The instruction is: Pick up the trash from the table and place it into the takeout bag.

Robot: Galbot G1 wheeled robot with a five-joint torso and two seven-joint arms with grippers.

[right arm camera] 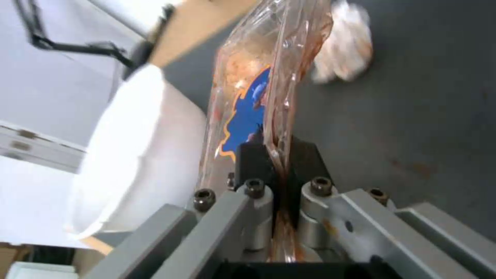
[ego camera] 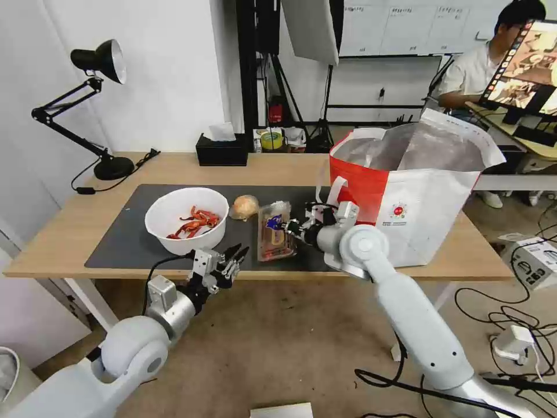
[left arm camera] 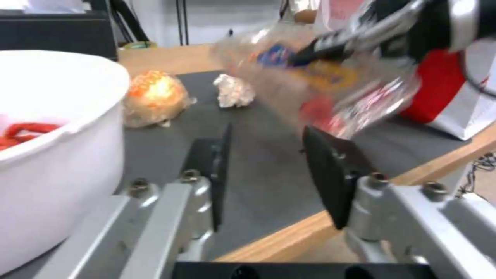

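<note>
Bowl [ego camera: 187,219]: with shells, on the mat left of the takeout bag [ego camera: 406,191], not yet bagged
Left gripper [ego camera: 235,255]: fingers spread, empty, just before the bowl
Wrapped lump [ego camera: 245,206], tissue ball [left arm camera: 234,91]: left of the bag, waiting
Right gripper [right arm camera: 279,155]: clamped on the clear tray [ego camera: 274,232], lifted just left of the bag
</note>
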